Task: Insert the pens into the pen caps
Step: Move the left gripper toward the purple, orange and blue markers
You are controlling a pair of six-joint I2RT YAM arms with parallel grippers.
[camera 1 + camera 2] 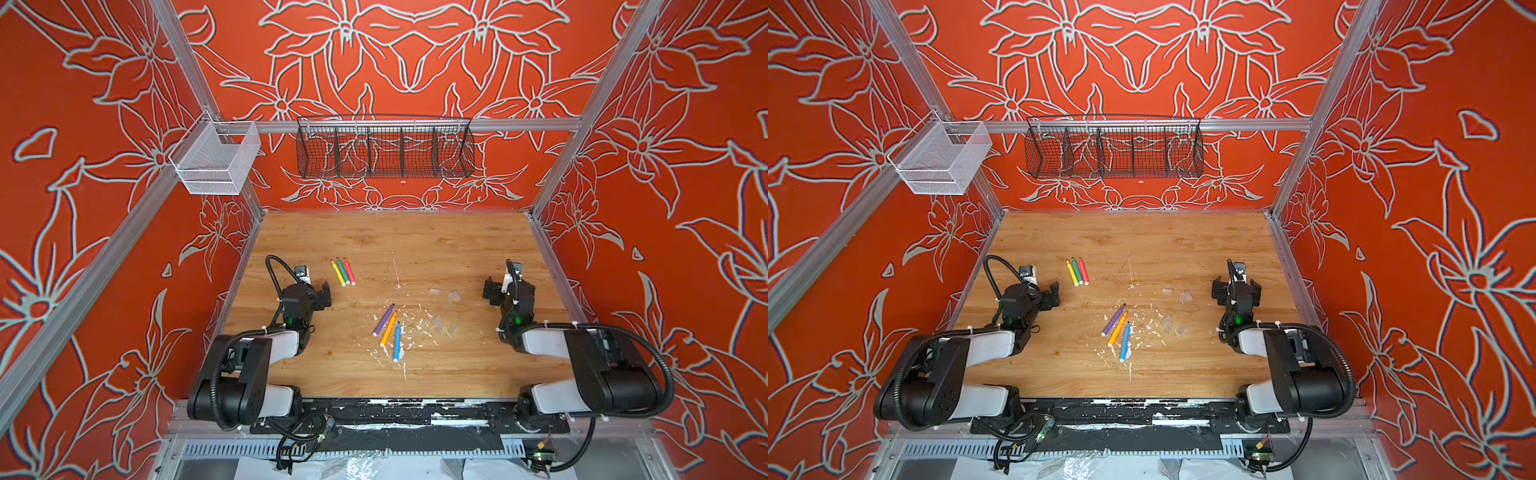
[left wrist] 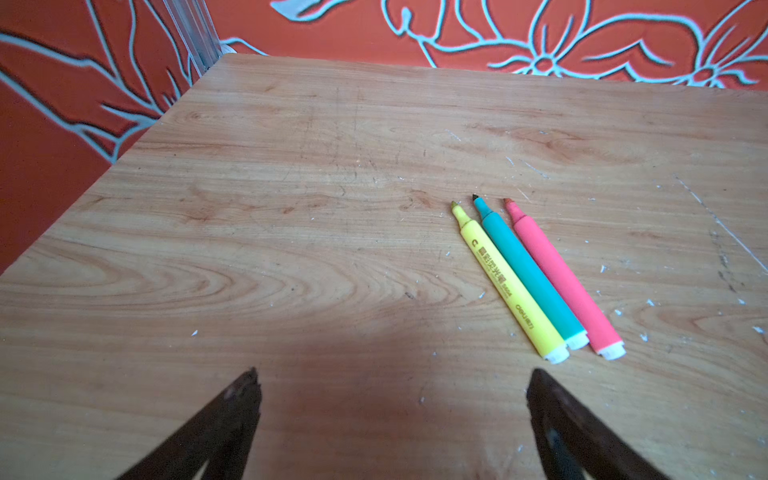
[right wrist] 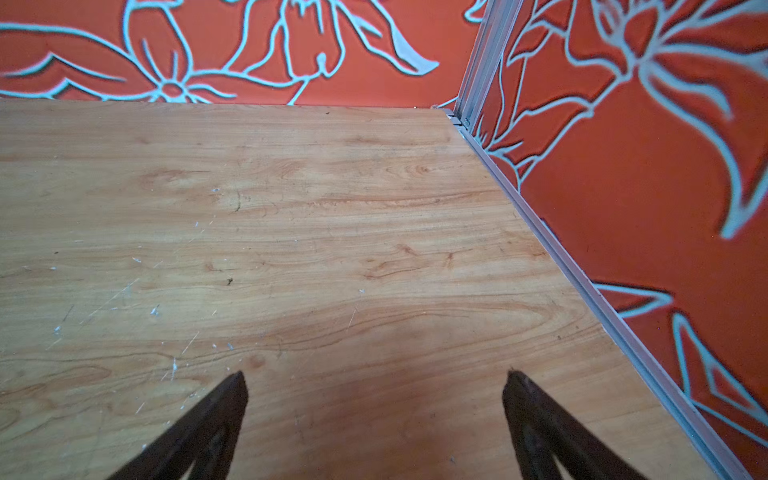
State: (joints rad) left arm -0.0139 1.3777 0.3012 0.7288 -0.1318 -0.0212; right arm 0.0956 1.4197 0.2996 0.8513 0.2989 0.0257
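Observation:
Yellow (image 2: 509, 282), green (image 2: 532, 270) and pink-red (image 2: 561, 278) pens lie side by side, uncapped, just ahead and right of my open left gripper (image 2: 394, 374); in a top view this trio (image 1: 343, 272) sits far left of centre, right of that gripper (image 1: 318, 291). Purple (image 1: 383, 320), orange (image 1: 388, 329) and blue (image 1: 397, 341) pens fan out mid-table. Clear pen caps (image 1: 453, 296) (image 1: 437, 322) lie scattered to their right. My right gripper (image 1: 505, 286) (image 3: 376, 376) hovers open over bare wood near the right wall, holding nothing.
White paint flecks (image 1: 415, 328) litter the wooden table (image 1: 374, 237) around the middle pens. A black wire basket (image 1: 384, 147) hangs on the back rail and a white mesh basket (image 1: 216, 160) on the left rail. Red floral walls close in three sides.

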